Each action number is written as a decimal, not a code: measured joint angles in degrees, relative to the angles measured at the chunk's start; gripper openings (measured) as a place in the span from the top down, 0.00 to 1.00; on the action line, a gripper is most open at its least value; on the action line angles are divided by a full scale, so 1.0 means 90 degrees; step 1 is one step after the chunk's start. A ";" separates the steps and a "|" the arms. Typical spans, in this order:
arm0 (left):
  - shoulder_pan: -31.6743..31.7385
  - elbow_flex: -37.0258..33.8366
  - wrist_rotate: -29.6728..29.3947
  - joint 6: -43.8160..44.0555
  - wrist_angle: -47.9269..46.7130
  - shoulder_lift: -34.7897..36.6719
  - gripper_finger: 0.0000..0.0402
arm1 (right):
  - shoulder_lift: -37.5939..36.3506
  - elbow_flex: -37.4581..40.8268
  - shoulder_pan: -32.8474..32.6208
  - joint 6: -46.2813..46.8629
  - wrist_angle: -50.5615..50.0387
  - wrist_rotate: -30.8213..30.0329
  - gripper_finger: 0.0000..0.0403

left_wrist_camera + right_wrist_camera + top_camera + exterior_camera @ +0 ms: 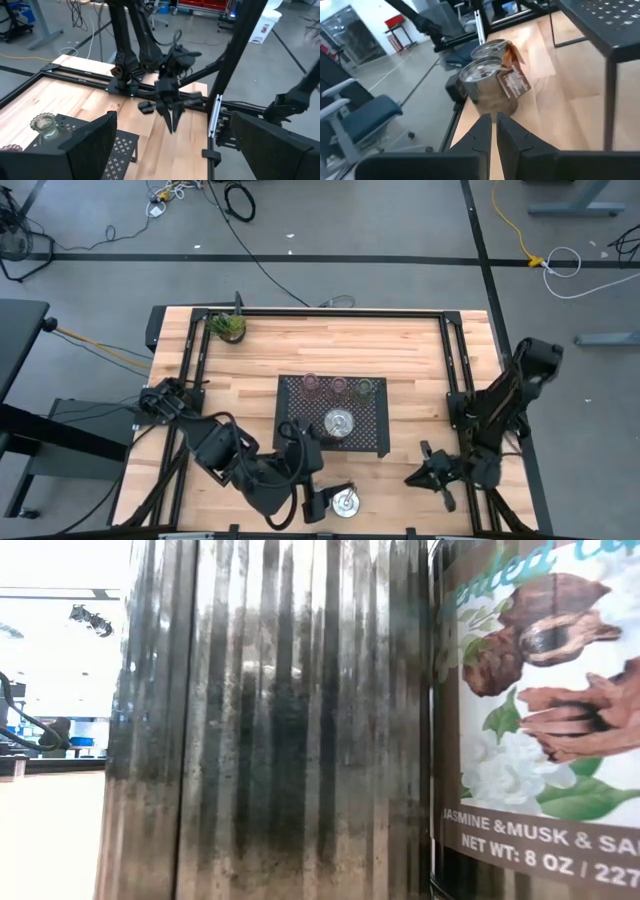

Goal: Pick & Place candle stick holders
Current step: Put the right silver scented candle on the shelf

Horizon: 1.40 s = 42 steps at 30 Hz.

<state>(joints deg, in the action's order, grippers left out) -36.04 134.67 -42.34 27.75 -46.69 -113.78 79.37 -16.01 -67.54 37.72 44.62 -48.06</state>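
Observation:
A black perforated tray (300, 395) stands mid-table. On its far row stand two pink glass holders (311, 385) (339, 387) and a green one (365, 389), which also shows in the left wrist view (44, 125). One silver dish (340, 422) rests on the tray. A metal candle tin stands on the wood near the front edge. A second dish does not show. My left gripper (318, 475) is open and empty between the tray's near edge and that tin, its wide-spread fingers (90, 145) pointing toward the table's right. My right gripper (428, 476) is shut and empty at the front right.
A small potted plant (228, 327) stands at the far left corner. Two metal candle tins (487, 82) stand at the table's near edge; one (280, 720) fills the low view. Black frame rails (450, 360) run along the table's sides and far edge.

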 joint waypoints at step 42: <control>0.0027 -0.0002 0.0018 -0.0066 -0.0135 0.0000 0.03 | 0.3247 -0.2688 0.1893 -0.0072 -0.0738 0.1123 0.01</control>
<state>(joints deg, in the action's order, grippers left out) -35.79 134.66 -42.17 27.16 -47.90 -113.78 108.60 -40.21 -50.50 37.08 37.98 -37.96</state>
